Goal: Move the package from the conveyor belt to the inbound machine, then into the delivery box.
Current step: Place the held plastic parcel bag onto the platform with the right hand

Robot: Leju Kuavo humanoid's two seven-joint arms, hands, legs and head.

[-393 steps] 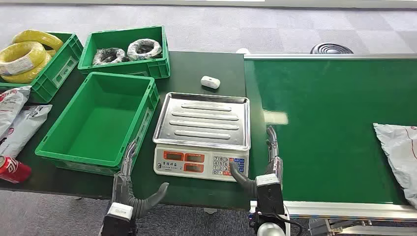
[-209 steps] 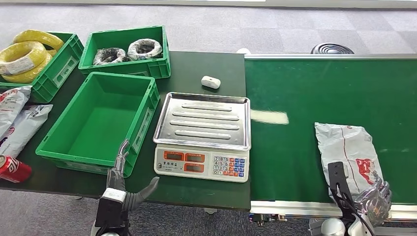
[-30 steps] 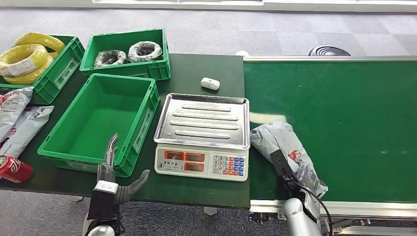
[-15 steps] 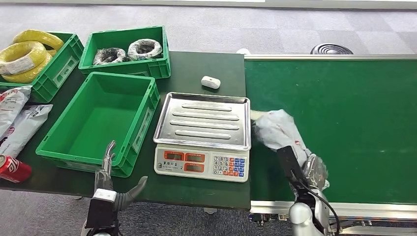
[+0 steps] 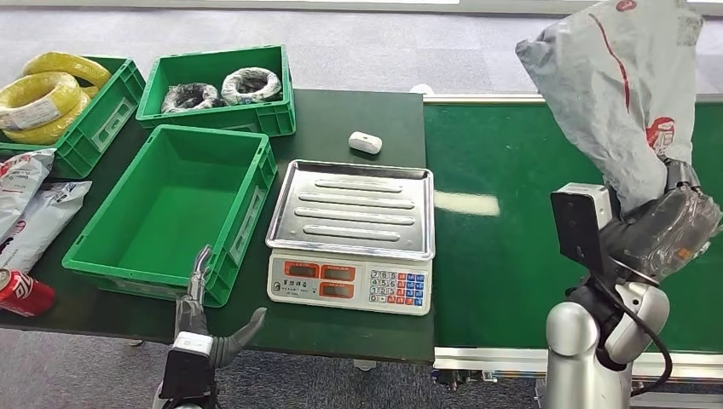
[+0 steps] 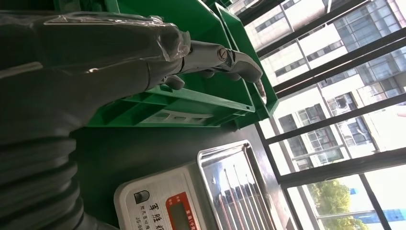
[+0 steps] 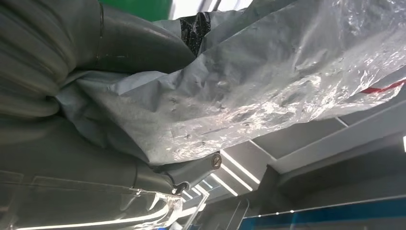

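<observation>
my right hand (image 5: 661,223) is clamping the lower end of the grey package (image 5: 618,94), fingers wrapped tight around the crumpled plastic in the right wrist view. half a second ago it was open, reaching for the bag on the conveyor belt (image 5: 503,247), just beside the scale (image 5: 351,234); now it is holding it high above the belt's right side, the bag standing up over the hand. i'm reading this as a lift clear of the belt, so the bag is further from the scale's steel tray than before and needs bringing back left and down onto it. my left hand (image 5: 205,319) is waiting with fingers apart, holding nothing, at the near wall of the empty green bin (image 5: 175,200), where the package finally goes.
</observation>
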